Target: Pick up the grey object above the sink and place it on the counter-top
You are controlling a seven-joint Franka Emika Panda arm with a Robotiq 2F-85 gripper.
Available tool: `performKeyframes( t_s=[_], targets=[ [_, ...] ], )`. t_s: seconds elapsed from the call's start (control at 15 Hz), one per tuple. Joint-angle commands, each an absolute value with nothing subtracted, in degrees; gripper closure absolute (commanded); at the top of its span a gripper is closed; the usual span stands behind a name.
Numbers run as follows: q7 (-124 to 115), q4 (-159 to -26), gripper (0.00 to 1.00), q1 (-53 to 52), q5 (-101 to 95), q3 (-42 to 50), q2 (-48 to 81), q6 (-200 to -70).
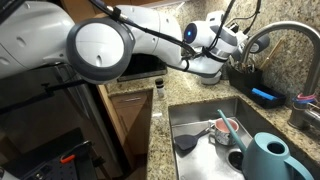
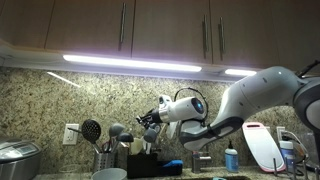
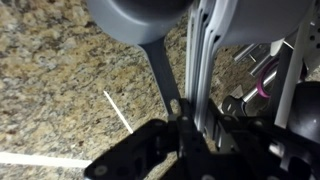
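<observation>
My gripper point(image 1: 236, 44) hangs in the air near the faucet point(image 1: 290, 32), above the counter by the sink's back corner. In an exterior view the gripper point(image 2: 150, 120) is shut, and the grey object point(image 2: 150, 133) hangs as a small dark-grey lump just below its fingers. In the wrist view the gripper point(image 3: 195, 116) is shut. The grey object point(image 3: 140, 22) fills the top as a rounded head, with a thin dark stem running down to the jaws. The steel sink point(image 1: 200, 106) lies nearby. The speckled granite counter-top point(image 1: 160, 135) borders the sink, and the counter-top point(image 3: 60, 80) lies under the gripper.
A dark utensil, a pink item and a teal watering can point(image 1: 266, 155) lie in the sink. A dark holder point(image 1: 245, 76) and a blue sponge point(image 1: 265, 97) stand behind it. A holder of ladles point(image 2: 108, 155), a rice cooker point(image 2: 15, 160) and a white board point(image 2: 262, 145) line the backsplash.
</observation>
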State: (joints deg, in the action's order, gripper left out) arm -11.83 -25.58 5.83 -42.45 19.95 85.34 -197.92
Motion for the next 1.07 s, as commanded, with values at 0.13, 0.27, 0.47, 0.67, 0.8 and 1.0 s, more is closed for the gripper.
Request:
performKeyframes(
  t_s=[0.13,0.27,0.47,0.67,0.8,1.0],
  targets=[
    [-17.0,-18.8,0.95,7.6,-51.3,12.3,85.2,-197.9],
    [-12.8,-21.1,0.95,7.2,-51.9,6.3,82.7,-197.9],
    [-10.6,-20.5,0.95,7.8,-56.2,-2.1,82.1,-197.9],
    [-11.4,-20.7,0.81,7.1,-53.2,0.4,83.2,-197.9],
    [-11.4,-20.8,0.81,7.1,-53.1,0.5,83.6,-197.9],
    [-11.4,-20.8,0.81,7.4,-53.1,0.6,83.8,-197.9]
  ],
)
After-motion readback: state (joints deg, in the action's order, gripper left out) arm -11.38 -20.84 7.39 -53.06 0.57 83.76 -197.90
